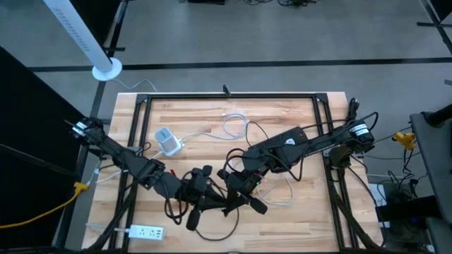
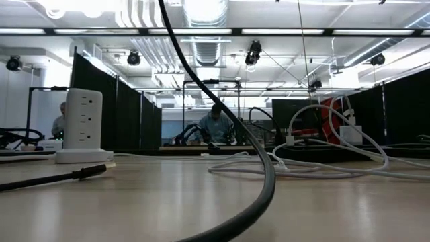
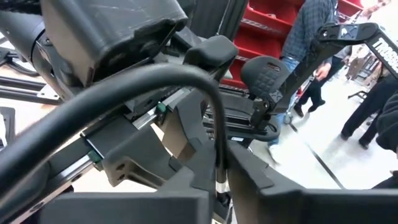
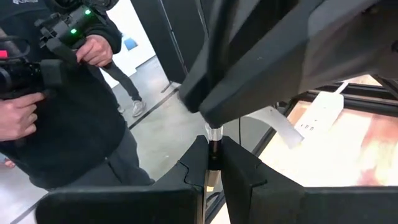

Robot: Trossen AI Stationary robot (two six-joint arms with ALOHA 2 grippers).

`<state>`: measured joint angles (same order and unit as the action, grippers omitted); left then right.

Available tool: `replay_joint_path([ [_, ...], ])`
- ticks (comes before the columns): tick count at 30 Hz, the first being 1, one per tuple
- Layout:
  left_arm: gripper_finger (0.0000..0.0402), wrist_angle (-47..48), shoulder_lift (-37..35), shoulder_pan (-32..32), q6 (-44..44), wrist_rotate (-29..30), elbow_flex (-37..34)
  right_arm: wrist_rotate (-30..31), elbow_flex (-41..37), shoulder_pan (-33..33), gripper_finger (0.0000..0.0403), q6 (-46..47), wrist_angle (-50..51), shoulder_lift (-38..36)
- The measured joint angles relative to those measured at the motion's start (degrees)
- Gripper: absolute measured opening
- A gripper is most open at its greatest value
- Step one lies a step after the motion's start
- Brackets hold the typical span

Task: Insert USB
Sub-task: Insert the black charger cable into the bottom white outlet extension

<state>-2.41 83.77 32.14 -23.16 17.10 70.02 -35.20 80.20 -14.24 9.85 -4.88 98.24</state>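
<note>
Both grippers meet above the middle of the table, near its front edge. My left gripper (image 1: 203,189) comes from the left and is shut on a black cable (image 3: 155,78). That cable arches up over the gripper and, in the low view, the black cable (image 2: 263,168) hangs down onto the tabletop. Opposite it, my right gripper (image 1: 227,189) comes from the right and is shut on a thin black plug with a silver tip (image 4: 213,132). The tip points at the left gripper's dark body. My left gripper pinches the black cable between its two fingers near the cable's pale end piece (image 3: 219,182). The fingers (image 3: 186,168) lie nearly level, coming from the table's left, and the cable runs up out of them, clear of the table. My right gripper pinches the thin plug's black body (image 4: 213,152) between its two fingers, coming nearly level from the table's right. The silver tip sticks out past the fingertips (image 4: 236,158). The plug is held clear of the table.
A white power cube (image 1: 167,141) stands left of centre, with white cables (image 1: 236,124) coiled behind and right of the grippers. A white power strip (image 1: 145,231) lies at the front left. Black cable loops (image 1: 212,229) lie under the grippers. People stand beyond the table.
</note>
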Motion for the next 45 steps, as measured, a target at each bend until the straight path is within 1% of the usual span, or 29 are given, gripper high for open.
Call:
replay_joint_path([
  [3, 0.0002, 0.1, 0.1, -0.3, -0.3, -0.1, 0.0, 0.3, 0.0, 0.0, 0.0014, 0.7, 0.5, 0.0],
  [5, 0.0001, 0.5, -0.1, -0.5, -0.5, 0.6, 0.0, 1.4, 0.0, 0.0, 0.0014, 2.2, 0.9, 0.0],
  [8, 0.0001, 2.1, -0.9, -0.8, -0.3, 2.0, 0.0, 5.4, 0.0, 0.0, 0.0015, 3.5, 2.9, -0.6],
  [9, 0.0001, 2.9, -1.2, -0.9, -0.4, 2.2, 0.0, 7.3, 0.0, -0.2, 0.0021, 3.5, 3.8, -1.0],
  [11, 0.0000, 4.3, -1.9, -1.0, -1.2, 3.2, 0.0, 11.1, 0.1, -0.4, 0.0047, 3.7, 5.7, -1.8],
  [13, 0.0000, 5.7, -2.2, -1.3, -1.7, 3.9, 0.0, 14.3, 0.1, -0.4, 0.0083, 3.8, 7.6, -2.5],
  [16, 0.0000, 7.6, -3.1, -1.3, -2.0, 7.3, 0.0, 18.6, 0.0, -0.4, 0.0139, 3.7, 10.3, -4.4],
  [18, 0.0000, 8.9, -4.2, -1.6, -2.4, 10.0, 0.0, 22.4, 0.0, -0.7, 0.0168, 3.6, 12.5, -6.5],
  [20, 0.0000, 11.4, -5.6, -2.0, -2.6, 12.9, 0.0, 27.6, 0.0, -1.3, 0.0189, 3.3, 15.5, -8.6],
  [22, 0.0000, 13.6, -6.7, -2.6, -3.5, 17.0, 0.0, 34.6, 0.0, -2.3, 0.0201, 2.9, 19.0, -10.7],
  [25, 0.0000, 13.9, -7.6, -4.3, -6.4, 23.6, 0.0, 48.9, 0.0, -5.1, 0.0210, 4.2, 20.4, -13.2],
  [28, 0.0000, 13.4, -7.8, -6.8, -9.4, 27.5, 0.0, 64.0, 0.1, -8.5, 0.0209, 5.6, 20.3, -13.7],
  [30, 0.0000, 13.4, -7.4, -8.6, -10.4, 27.7, 0.0, 73.5, 0.1, -10.4, 0.0205, 5.9, 20.7, -13.1],
  [31, 0.0000, 13.3, -7.3, -9.4, -11.3, 27.4, 0.0, 77.2, 0.0, -11.1, 0.0202, 6.0, 20.6, -12.7],
  [34, 0.0000, 12.3, -7.3, -12.0, -12.7, 25.0, 0.0, 84.8, 0.0, -12.1, 0.0193, 6.0, 19.4, -10.9],
  [36, 0.0000, 11.6, -7.3, -14.0, -14.9, 21.3, 0.0, 87.8, 0.0, -12.3, 0.0188, 6.0, 19.0, -9.3],
  [39, 0.0000, 11.7, -7.3, -16.8, -19.1, 17.4, 0.0, 90.2, 0.0, -12.3, 0.0182, 5.2, 17.0, -6.2],
  [42, 0.0000, 11.8, -7.2, -18.6, -20.0, 16.0, 0.0, 94.4, 0.2, -12.4, 0.0179, 3.2, 12.7, -3.3],
  [45, 0.0000, 12.6, -7.2, -19.9, -19.9, 15.9, 0.0, 101.2, 2.4, -12.4, 0.0180, 1.7, 12.0, -0.3],
])
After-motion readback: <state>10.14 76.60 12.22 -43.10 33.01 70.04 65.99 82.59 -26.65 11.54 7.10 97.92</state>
